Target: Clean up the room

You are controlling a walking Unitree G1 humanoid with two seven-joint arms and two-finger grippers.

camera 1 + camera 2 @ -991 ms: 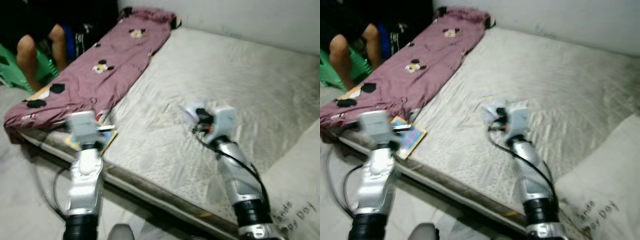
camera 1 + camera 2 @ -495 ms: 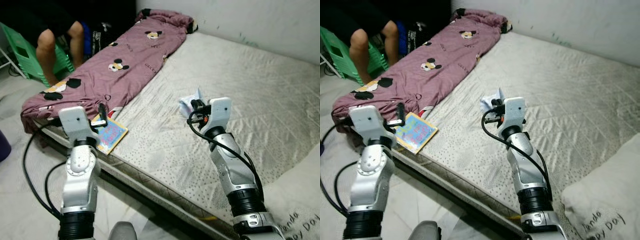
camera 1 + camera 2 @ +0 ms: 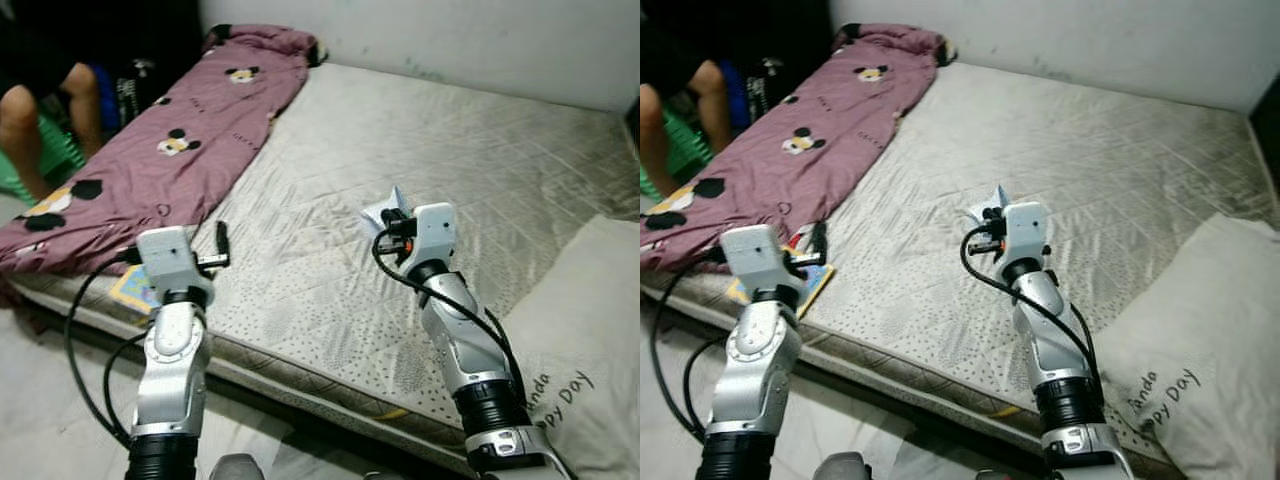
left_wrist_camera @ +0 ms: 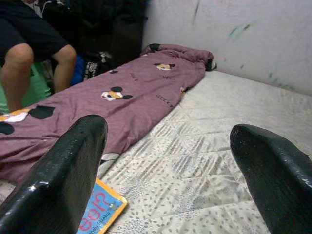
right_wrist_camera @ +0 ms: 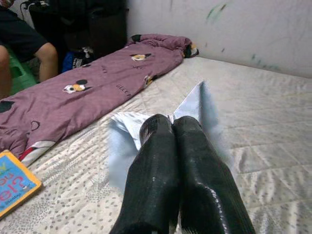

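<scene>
Now the right gripper (image 5: 171,127) pinches a pale blue wrapper (image 5: 124,131), perhaps crumpled paper or plastic, over the middle of the mattress (image 3: 480,150)

Its two black fingers (image 5: 151,165) are pressed together on the wrapper, lifted just above the quilted surface. Left gripper (image 3: 221,246) hangs with fingers (image 4: 63,170) spread wide near the mattress edge, close to a book (image 4: 100,212) lying beside the purple blanket (image 3: 150,160); a pillow (image 3: 1200,330) sits at the right, and a person's legs (image 4: 29,68) show beyond the blanket
</scene>
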